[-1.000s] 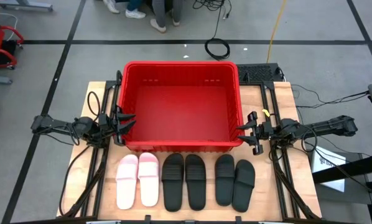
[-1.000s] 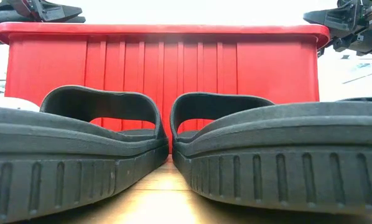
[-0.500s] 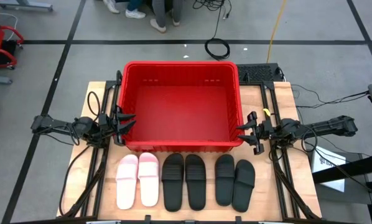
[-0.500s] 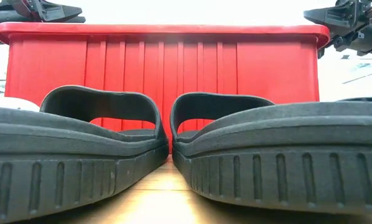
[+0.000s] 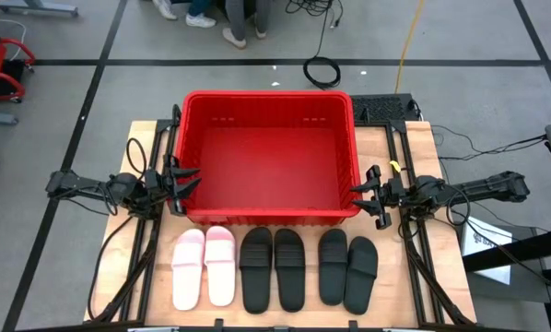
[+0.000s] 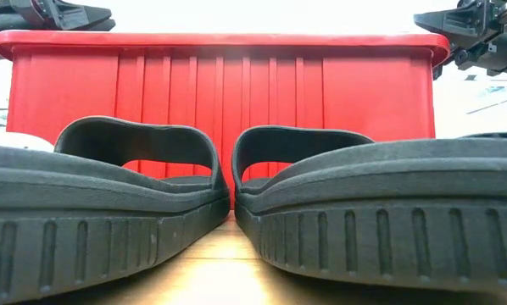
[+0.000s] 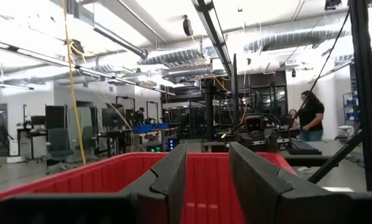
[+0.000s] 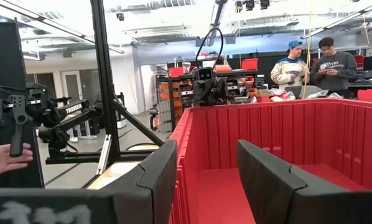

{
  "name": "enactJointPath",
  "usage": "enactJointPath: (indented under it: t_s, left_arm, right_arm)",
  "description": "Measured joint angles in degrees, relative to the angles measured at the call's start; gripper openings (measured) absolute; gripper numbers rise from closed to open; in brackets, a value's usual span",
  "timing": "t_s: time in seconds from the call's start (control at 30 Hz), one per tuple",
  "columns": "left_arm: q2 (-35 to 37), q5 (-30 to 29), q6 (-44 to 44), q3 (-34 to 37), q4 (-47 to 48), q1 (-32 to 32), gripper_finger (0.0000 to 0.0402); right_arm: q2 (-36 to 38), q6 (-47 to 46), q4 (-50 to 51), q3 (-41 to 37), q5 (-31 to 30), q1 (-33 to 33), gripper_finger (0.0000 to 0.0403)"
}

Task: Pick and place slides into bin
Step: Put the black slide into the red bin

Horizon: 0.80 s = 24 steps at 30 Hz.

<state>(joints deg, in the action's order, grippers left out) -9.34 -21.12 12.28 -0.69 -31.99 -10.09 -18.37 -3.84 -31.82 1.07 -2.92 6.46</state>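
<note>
Both grippers, left (image 5: 185,179) and right (image 5: 360,195), fingers spread and apparently empty, flank the bin (image 5: 269,217); either should descend squarely over a slide's (image 5: 256,269) strap.

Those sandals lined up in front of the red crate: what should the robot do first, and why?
Probably swing the left claw down to the nearest pink slide. The bin holds nothing, all six slides lie in a row on the table, and both claws, the right claw included, hang open and empty-handed at the bin's sides.
</note>
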Motion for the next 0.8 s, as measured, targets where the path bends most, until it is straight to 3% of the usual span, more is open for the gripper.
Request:
enactJointPath:
  t_s: [0.8]
  left_arm:
    - [0.0,-1.3,-9.5,0.2,-0.4,0.0,0.0127]
  right_arm:
    - [0.0,-1.1,-9.8,0.0,0.0,0.0,0.0155]
